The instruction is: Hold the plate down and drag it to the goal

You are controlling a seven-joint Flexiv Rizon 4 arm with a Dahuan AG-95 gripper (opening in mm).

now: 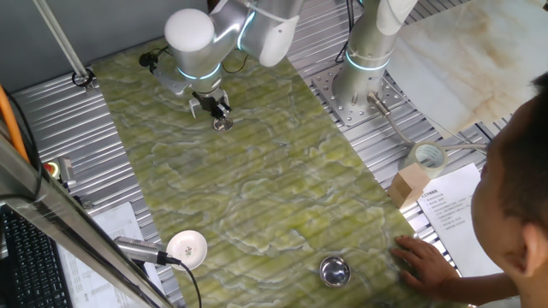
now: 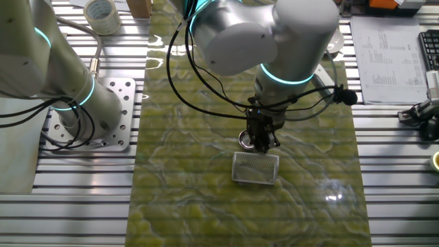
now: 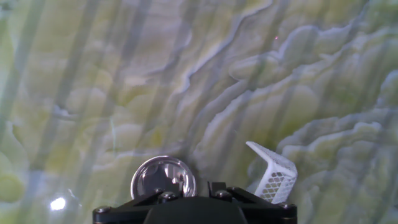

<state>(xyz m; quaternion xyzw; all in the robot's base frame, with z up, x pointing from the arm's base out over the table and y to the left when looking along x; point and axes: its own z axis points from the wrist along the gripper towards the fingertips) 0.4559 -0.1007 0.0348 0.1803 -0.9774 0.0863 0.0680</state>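
The silver-white Flexiv Rizon arm (image 2: 274, 34), upper centre, is glowing with cyan joint rings, black cables trailing to its dark gripper (image 2: 261, 143).

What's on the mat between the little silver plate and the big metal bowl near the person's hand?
Nothing: in one fixed view, only bare green mat separates the plate, under the tool, from the bowl. The white disc sits off to the side.

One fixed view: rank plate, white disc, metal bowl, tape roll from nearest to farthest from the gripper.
1. plate: right at the tip of the gripper.
2. white disc: near edge, left.
3. metal bowl and tape roll: bowl near edge, tape off to the right; too close to call.
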